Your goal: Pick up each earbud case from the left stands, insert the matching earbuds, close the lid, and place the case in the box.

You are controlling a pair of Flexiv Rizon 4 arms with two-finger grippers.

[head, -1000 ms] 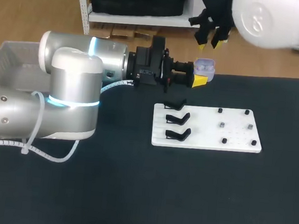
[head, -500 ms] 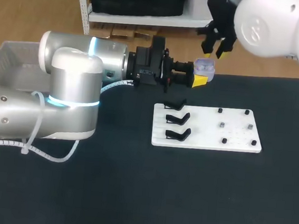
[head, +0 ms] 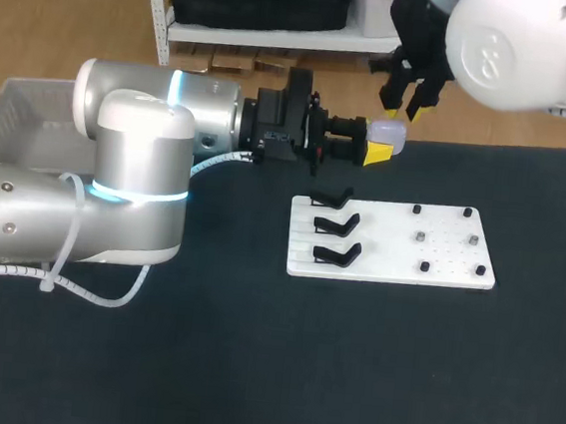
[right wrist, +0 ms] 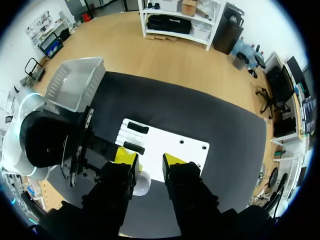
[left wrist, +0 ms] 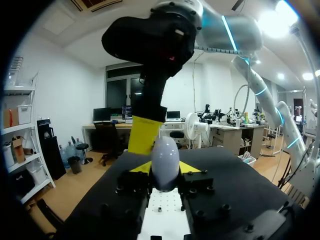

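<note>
Gripping the case [head: 389, 132] from two sides, the left gripper [head: 376, 151] is closed on it. The case is held in the air near the table's [head: 248, 369] far edge, past the board [head: 444, 256] and its three bare stands [head: 334, 223], well apart from the box [head: 12, 111]. In the left wrist view the case [left wrist: 165, 161] is seen upright between the yellow tips, a smooth egg shape, and its lid looks shut.

The right gripper [head: 404, 109] is held just above it with its fingers apart and nothing between them. One finger [right wrist: 126, 156] is seen over the case [right wrist: 142, 183]; whether it touches cannot be told.

The case is judged light and stiff, a glossy rounded shell that is likely to slip or twist if it is pinched near its curved ends. The hinge and lid seam are thought the weak parts. Hold is best taken across the broad sides of the lower body, clear of the lid, with moderate force.
</note>
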